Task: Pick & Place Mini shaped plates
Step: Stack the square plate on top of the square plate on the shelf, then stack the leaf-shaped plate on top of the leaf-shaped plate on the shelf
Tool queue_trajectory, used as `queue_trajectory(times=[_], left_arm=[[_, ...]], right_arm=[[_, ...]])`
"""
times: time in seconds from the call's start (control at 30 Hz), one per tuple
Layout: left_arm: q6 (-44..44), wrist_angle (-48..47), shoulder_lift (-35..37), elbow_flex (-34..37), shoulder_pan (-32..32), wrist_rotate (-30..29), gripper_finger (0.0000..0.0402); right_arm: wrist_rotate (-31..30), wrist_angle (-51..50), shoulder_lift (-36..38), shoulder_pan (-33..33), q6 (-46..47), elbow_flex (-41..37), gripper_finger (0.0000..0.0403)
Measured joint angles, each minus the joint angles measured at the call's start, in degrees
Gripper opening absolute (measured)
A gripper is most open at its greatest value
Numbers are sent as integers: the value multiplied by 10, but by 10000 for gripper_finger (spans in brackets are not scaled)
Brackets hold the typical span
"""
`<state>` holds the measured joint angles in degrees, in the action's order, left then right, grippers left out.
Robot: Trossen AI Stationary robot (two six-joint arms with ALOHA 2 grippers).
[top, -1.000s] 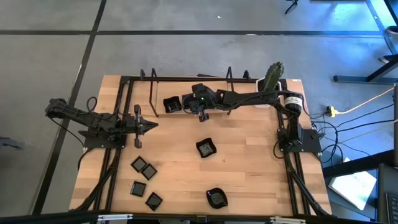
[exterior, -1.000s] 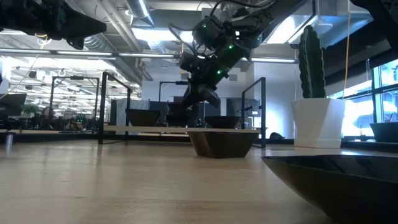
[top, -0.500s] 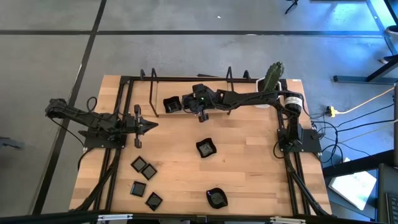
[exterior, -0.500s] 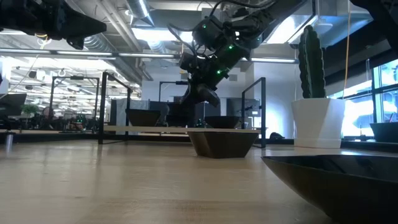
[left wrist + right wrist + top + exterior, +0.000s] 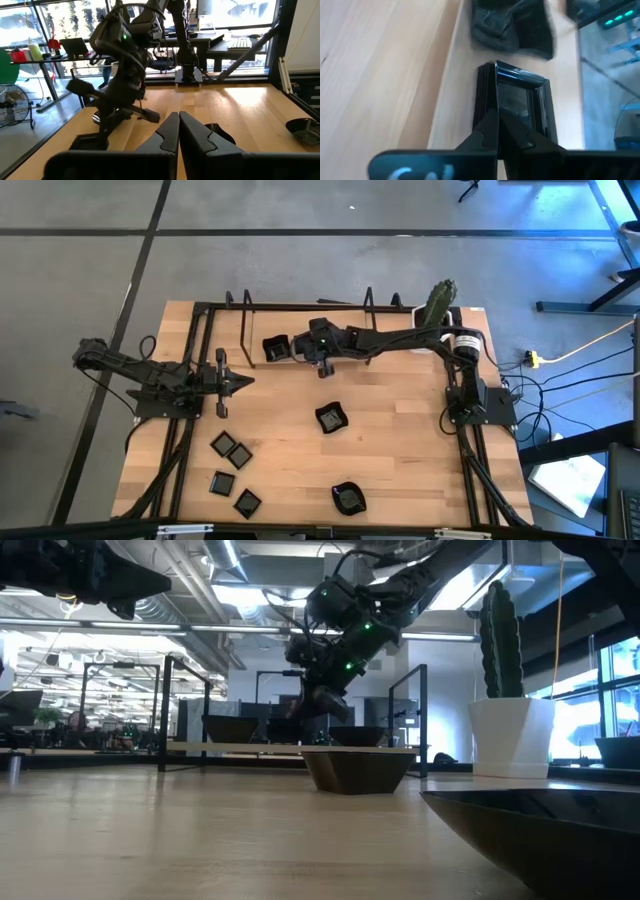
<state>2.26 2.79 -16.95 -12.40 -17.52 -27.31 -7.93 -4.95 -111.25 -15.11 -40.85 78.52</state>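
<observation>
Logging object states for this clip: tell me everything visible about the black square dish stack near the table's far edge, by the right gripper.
The stack of glossy black raised-rim square dishes lies on a pale strip at the wooden table's far edge. In the right wrist view it shows several nested rims and a shiny inner well. The right gripper hangs beside it, shut and empty, not touching it.

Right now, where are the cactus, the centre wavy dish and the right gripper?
cactus [image 5: 436, 304], high view, green stem.
centre wavy dish [image 5: 331, 418], high view, its hollow.
right gripper [image 5: 324, 368], high view, shut fingers' tips.
</observation>
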Motion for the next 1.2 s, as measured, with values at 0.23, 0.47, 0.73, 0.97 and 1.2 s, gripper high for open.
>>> queue_trajectory(times=[0.23, 0.47, 0.73, 0.97, 1.2], left_arm=[[2, 0, 0, 0, 0, 0, 5], [5, 0, 0, 0, 0, -1, 6], [5, 0, 0, 0, 0, -1, 2], [5, 0, 0, 0, 0, -1, 7], [7, 0, 0, 0, 0, -1, 2]], right_arm=[[-1, -3, -5, 0, -5, 0, 8], [0, 11, -6, 0, -3, 0, 42], [-36, 14, -6, 3, -3, 0, 98], [-25, -1, 2, 16, -8, 2, 108], [-30, -34, 16, 30, -15, 35, 108]])
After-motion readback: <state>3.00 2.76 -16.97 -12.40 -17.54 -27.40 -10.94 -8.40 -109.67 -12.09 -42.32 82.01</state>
